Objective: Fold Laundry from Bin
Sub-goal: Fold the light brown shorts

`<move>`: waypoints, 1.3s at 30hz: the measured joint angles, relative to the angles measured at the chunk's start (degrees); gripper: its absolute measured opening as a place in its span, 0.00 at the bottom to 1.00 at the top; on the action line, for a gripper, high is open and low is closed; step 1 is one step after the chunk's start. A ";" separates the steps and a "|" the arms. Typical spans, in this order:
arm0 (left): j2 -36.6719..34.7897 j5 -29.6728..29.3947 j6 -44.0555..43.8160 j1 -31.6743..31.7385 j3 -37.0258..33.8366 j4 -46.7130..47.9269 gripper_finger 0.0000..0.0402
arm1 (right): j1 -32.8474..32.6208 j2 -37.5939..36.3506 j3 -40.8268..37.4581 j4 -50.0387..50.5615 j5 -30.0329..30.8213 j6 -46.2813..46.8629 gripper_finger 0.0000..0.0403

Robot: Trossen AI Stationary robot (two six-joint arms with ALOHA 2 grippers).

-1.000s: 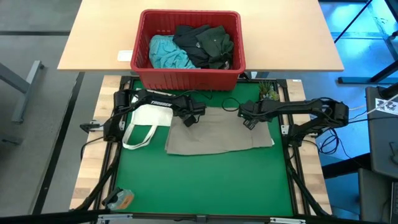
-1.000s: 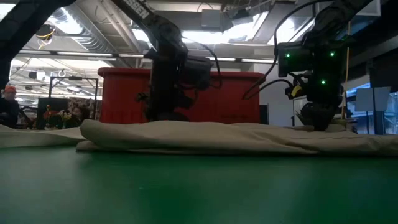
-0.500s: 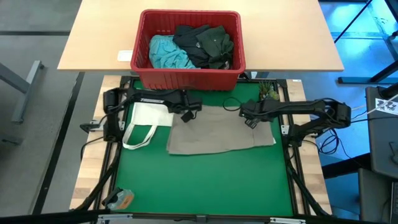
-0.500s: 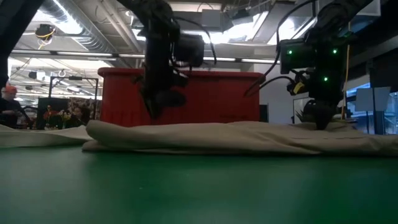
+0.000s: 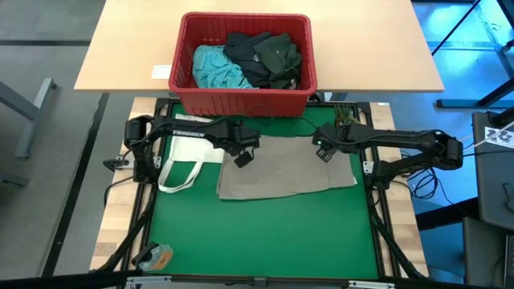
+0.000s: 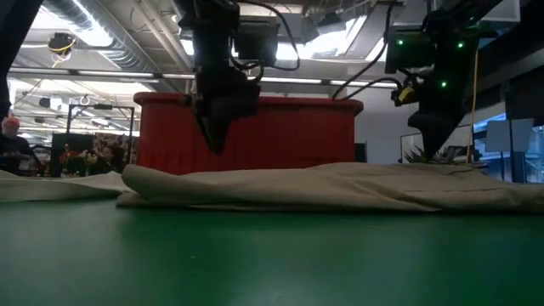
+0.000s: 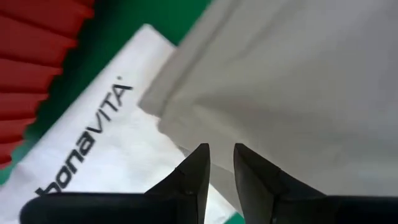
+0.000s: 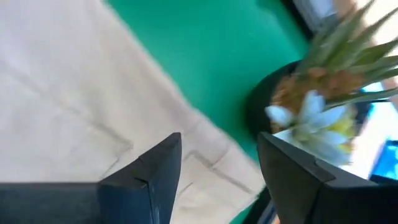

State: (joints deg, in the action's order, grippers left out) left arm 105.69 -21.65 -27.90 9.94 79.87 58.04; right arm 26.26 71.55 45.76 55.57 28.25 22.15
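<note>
A khaki-tan garment point(image 5: 285, 170) lies folded flat on the green mat point(image 5: 257, 233), in front of the red bin point(image 5: 241, 103). Inside the bin lie a turquoise garment point(image 5: 215, 68) and dark garments point(image 5: 265, 56). My left gripper point(image 5: 243, 158) hangs above the khaki garment's far left corner point(image 7: 180, 93), pointing down, with only a narrow empty gap between its fingers point(image 7: 222, 163). My right gripper point(image 5: 324, 152) hangs open and empty above the garment's far right corner point(image 8: 205, 155). In the low view both grippers point(image 6: 216, 144) point(image 6: 422, 153) are clear of the cloth point(image 6: 340, 187).
A white "bonaVITA" tote bag point(image 5: 191, 152) lies on the mat, touching the khaki garment's left edge. A small potted plant point(image 5: 347, 116) stands at the mat's far right corner, close to my right gripper. An orange object point(image 5: 154, 257) lies at the near left.
Both grippers have risen off the khaki garment and now hang clear above it. The left one climbed more and moved a little to the left. The garment stays flat on the mat.
</note>
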 joint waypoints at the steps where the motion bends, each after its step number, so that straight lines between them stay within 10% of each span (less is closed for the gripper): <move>1: 0.00 0.02 -0.02 -0.39 -0.16 -0.15 0.17 | -0.04 0.02 -0.07 -0.06 -1.33 0.00 0.52; 22: 0.03 -0.46 -6.42 -0.33 -17.63 -18.41 0.17 | -0.02 0.04 -9.69 -6.33 -4.81 2.01 0.52; 39: -0.13 -2.25 -6.26 0.89 -19.71 -13.81 0.17 | 0.01 4.15 -9.97 -6.48 -5.41 2.04 0.52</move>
State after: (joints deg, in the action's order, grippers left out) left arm 105.56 -23.89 -34.16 10.83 60.16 44.23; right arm 26.27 75.70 35.79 49.09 22.85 24.19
